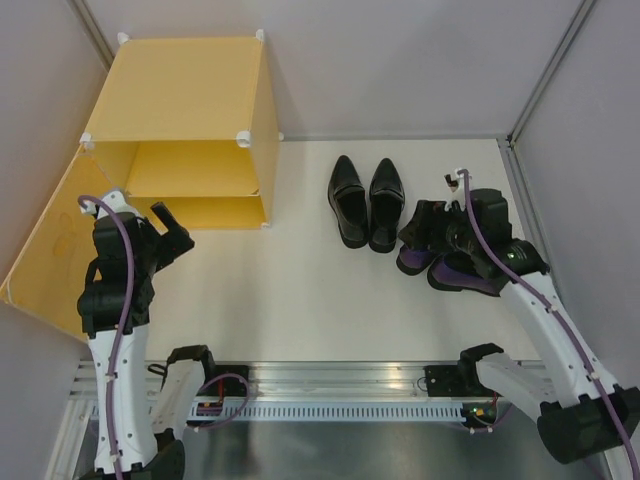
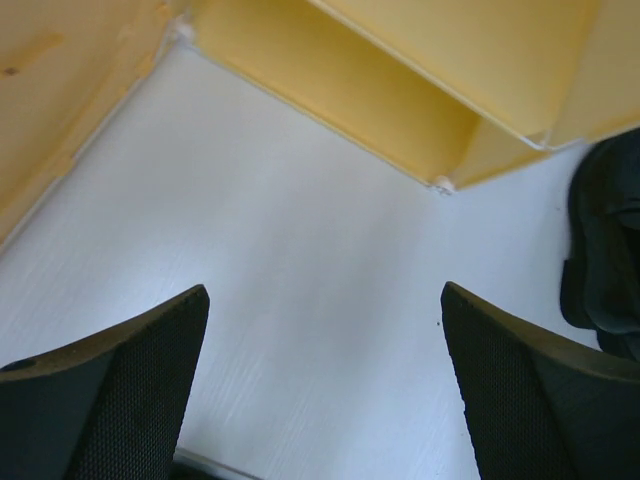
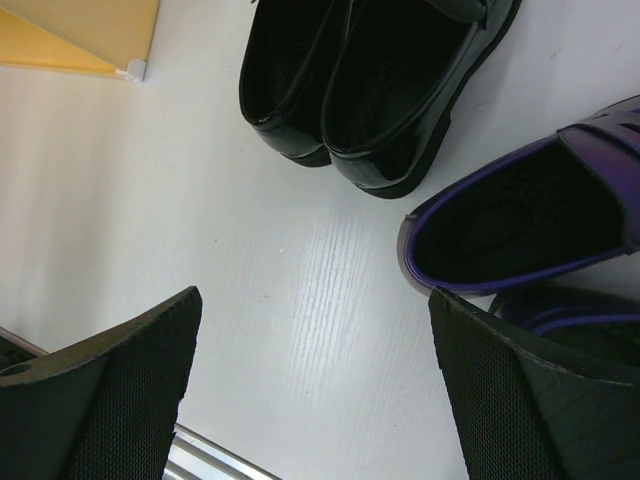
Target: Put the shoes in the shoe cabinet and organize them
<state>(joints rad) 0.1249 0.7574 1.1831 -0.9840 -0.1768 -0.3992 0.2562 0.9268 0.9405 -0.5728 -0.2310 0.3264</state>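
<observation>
No shoe is stored yet: the shoe cabinet [image 1: 180, 110] stands with its door [image 1: 45, 250] open, and all 4 shoes sit on the bench [image 1: 300, 290] to its right, the black pair [image 1: 365, 200] nearer, the purple pair [image 3: 520, 225] farther. The left gripper [image 2: 325, 300] and right gripper [image 3: 315, 330] both have fingers spread wide, holding nothing.

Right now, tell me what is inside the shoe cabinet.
Door open, the shoe cabinet shows bare yellow walls above and below its shelf, no shoes. Each compartment's back is hidden under the panel above it. The black pair and purple pair stand outside on the table.
</observation>
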